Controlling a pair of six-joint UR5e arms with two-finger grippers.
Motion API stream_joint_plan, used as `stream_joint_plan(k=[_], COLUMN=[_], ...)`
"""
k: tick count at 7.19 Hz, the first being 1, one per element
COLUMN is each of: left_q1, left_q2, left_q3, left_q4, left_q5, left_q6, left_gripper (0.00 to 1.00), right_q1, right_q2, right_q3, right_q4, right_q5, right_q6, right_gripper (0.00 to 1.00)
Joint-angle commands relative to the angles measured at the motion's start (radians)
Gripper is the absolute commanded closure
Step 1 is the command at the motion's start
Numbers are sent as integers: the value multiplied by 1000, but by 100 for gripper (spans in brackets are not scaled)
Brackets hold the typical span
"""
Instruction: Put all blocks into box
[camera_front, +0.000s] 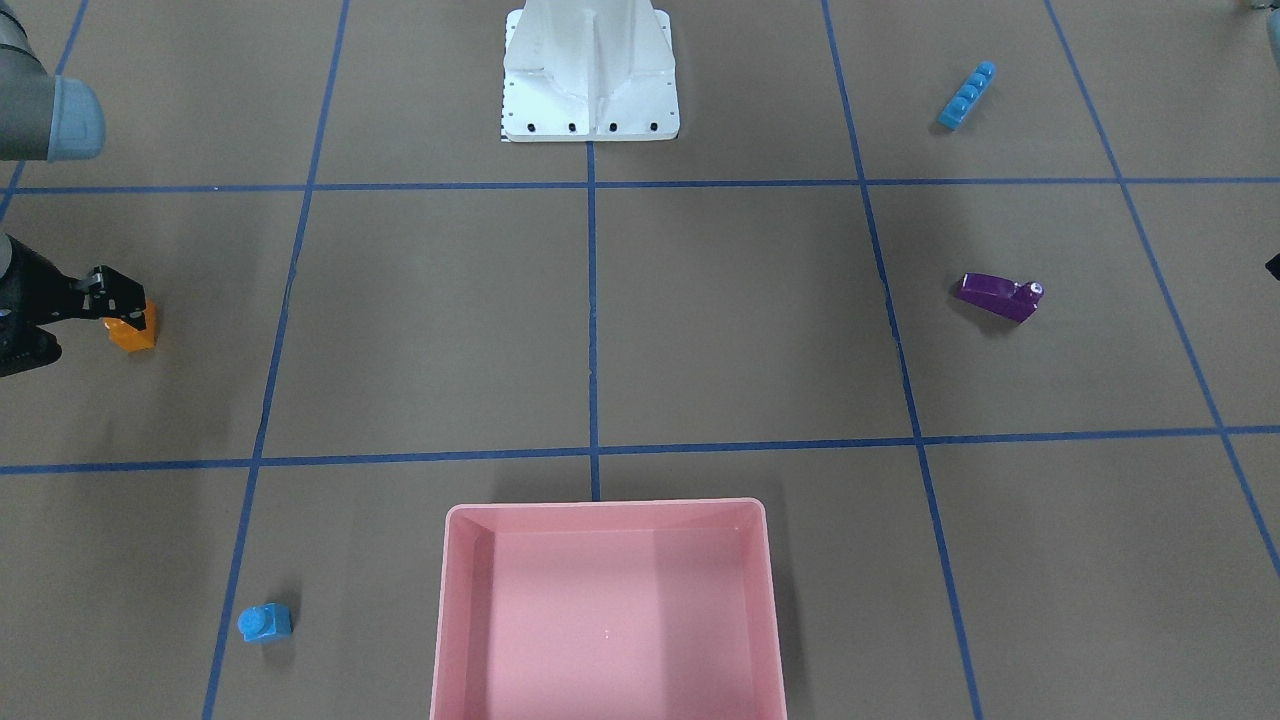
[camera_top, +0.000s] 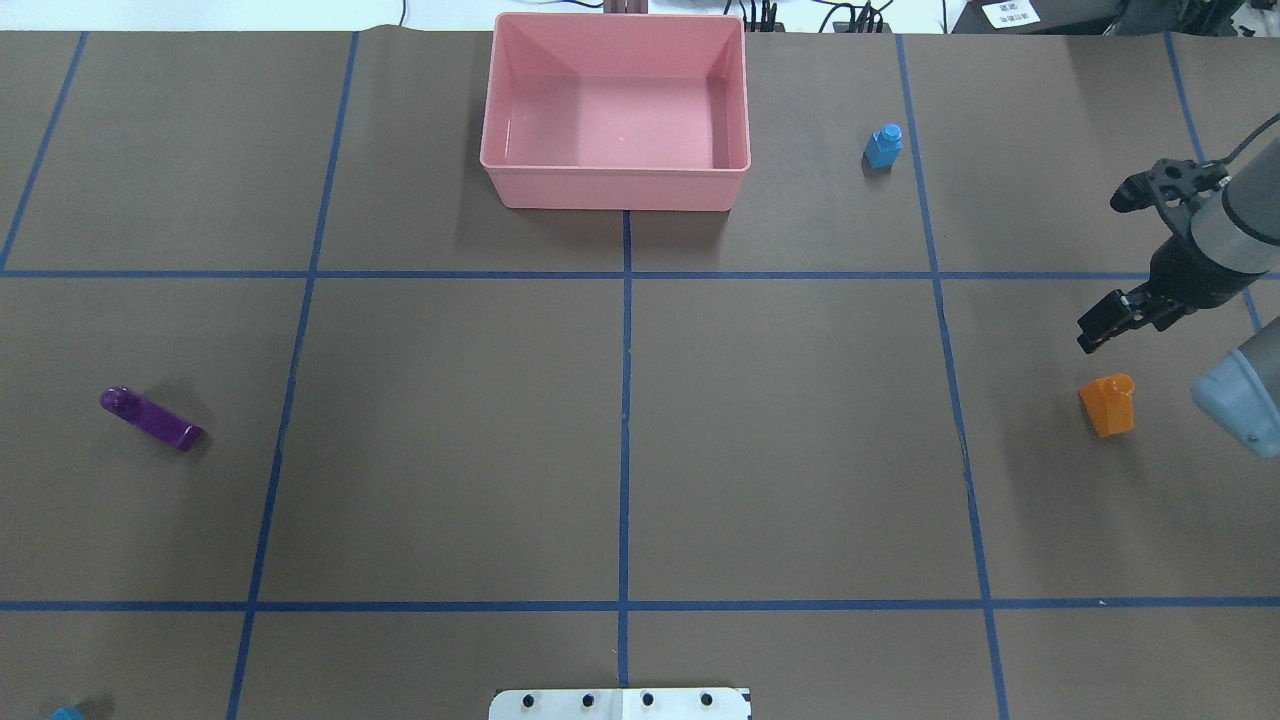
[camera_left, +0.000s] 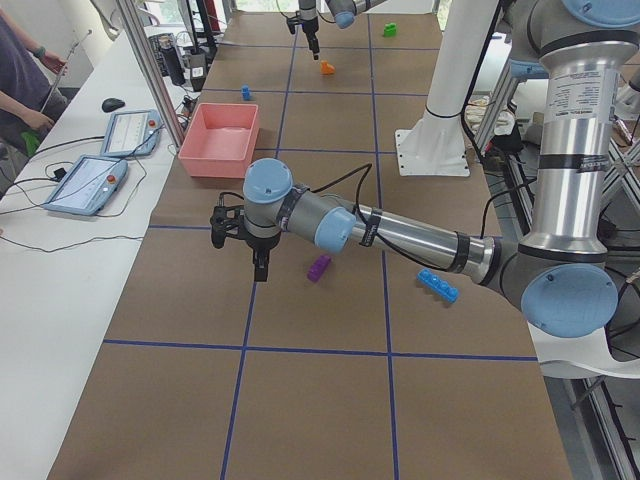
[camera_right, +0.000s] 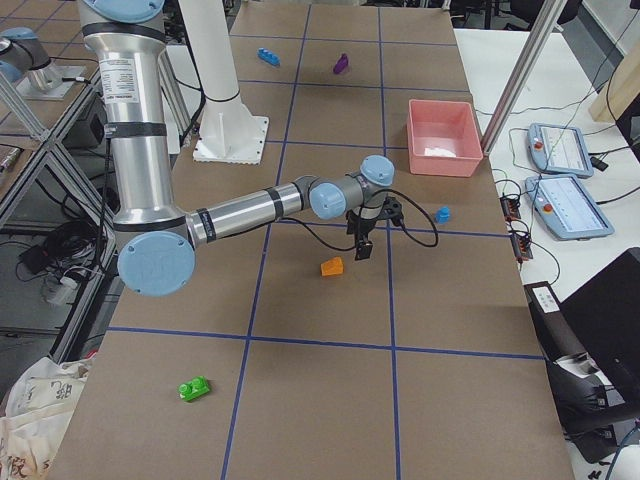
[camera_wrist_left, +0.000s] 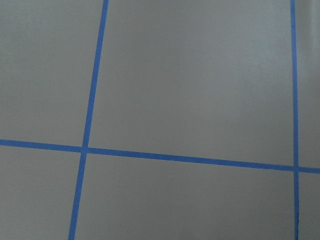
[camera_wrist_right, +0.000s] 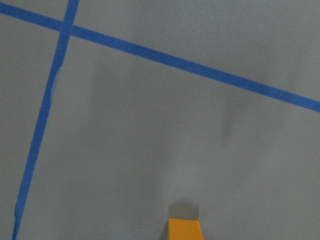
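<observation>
I record the right pincer (camera_top: 1100, 328) released, hovering over the tabletop (camera_top: 800, 450) just beside the small orange studded plastic brick (camera_top: 1107, 405); left pincer (camera_left: 259, 268) state: cannot tell.

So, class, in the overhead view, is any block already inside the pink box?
No, the box holds nothing; the orange block, small blue block and purple block sit outside it.

I see a brown table (camera_top: 450, 450) crossed by blue tape lines (camera_top: 625, 400). A white bench (camera_left: 40, 300) alongside carries two tablets (camera_left: 85, 185).
</observation>
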Motion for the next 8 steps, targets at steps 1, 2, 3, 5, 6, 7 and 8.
stream_joint_plan(k=[1, 2, 3, 5, 6, 7, 8], left_q1=[1, 1, 1, 1, 1, 1, 1], left_q2=[0, 0, 0, -1, -3, -4, -4], left_q3=[0, 1, 1, 0, 0, 1, 1], left_q4=[-4, -4, -4, -6, -6, -6, -6], left_q5=[-1, 0, 0, 0, 0, 0, 0], left_q6=[-5, -3, -3, -2, -2, 3, 0], left_gripper=[0, 0, 0, 0, 0, 0, 0], right_q1=[-28, -52, -69, -76, -76, -76, -76], right_q2=[-35, -32, -15, -9, -9, -11, -11], right_q3=[-11, -32, -67, -109, -108, -108, -109], right_q4=[-4, 0, 2, 2, 0, 2, 3], right_q5=[6, 5, 3, 5, 20, 46, 46], right_q6=[0, 1, 1, 1, 0, 0, -2], right_gripper=[0, 0, 0, 2, 19, 64, 100])
